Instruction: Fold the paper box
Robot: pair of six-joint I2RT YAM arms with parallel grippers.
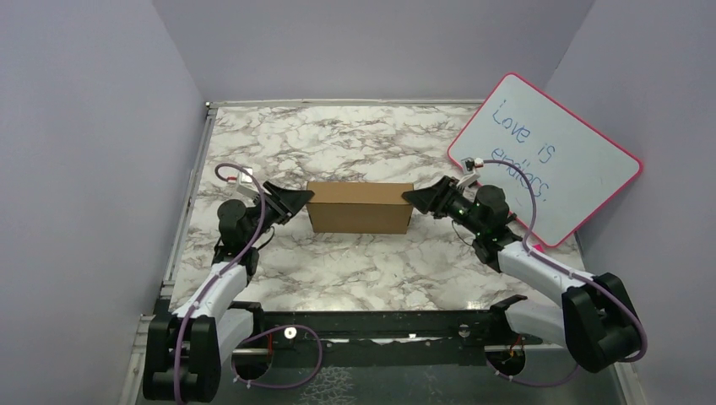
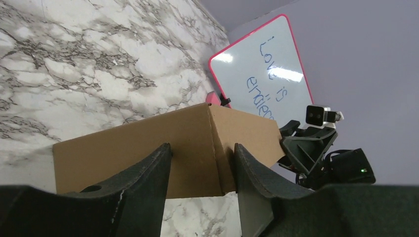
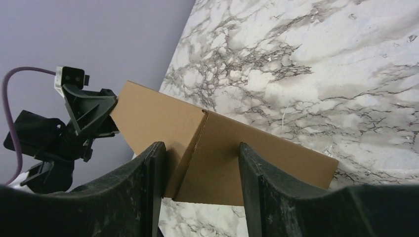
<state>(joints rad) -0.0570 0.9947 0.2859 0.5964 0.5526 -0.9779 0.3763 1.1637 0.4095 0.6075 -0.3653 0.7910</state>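
Note:
The paper box (image 1: 360, 207) is a plain brown closed rectangular box lying in the middle of the marble table. My left gripper (image 1: 306, 201) is at its left end and my right gripper (image 1: 410, 198) is at its right end. In the left wrist view the left gripper (image 2: 202, 149) has its fingertips against the box (image 2: 148, 148), one on each side of a corner edge. In the right wrist view the right gripper (image 3: 200, 147) stands the same way at the opposite corner of the box (image 3: 237, 153). Both grippers clamp the cardboard.
A pink-rimmed whiteboard (image 1: 545, 160) with blue writing leans against the right wall, just behind my right arm; it also shows in the left wrist view (image 2: 262, 74). Purple walls close in the table on the left, back and right. A metal rail (image 1: 190, 202) runs along the left edge.

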